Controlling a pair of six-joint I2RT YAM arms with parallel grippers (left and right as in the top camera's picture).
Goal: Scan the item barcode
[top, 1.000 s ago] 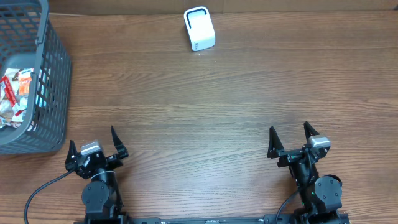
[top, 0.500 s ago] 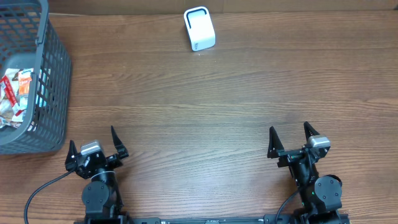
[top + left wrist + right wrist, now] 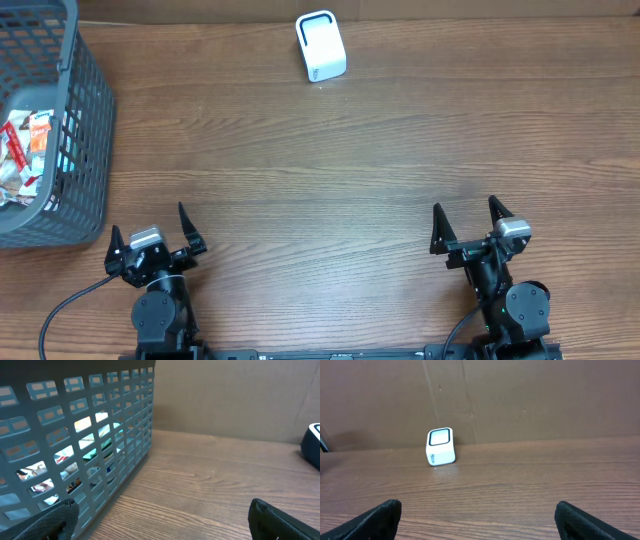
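Observation:
A white box-shaped scanner (image 3: 321,46) with a dark window stands at the far edge of the table; the right wrist view shows this scanner (image 3: 440,446) ahead on the left. Packaged items (image 3: 24,158) lie inside a grey mesh basket (image 3: 88,140) at the far left, and those items (image 3: 87,445) show through the basket wall (image 3: 60,415) in the left wrist view. No barcode can be made out. My left gripper (image 3: 152,231) rests open near the front edge, below the basket. My right gripper (image 3: 467,222) rests open at the front right. Both hold nothing.
A brown cardboard wall (image 3: 530,400) runs behind the table's far edge. The wooden tabletop (image 3: 330,170) stretches between the grippers and the scanner. A black cable (image 3: 62,310) trails from the left gripper.

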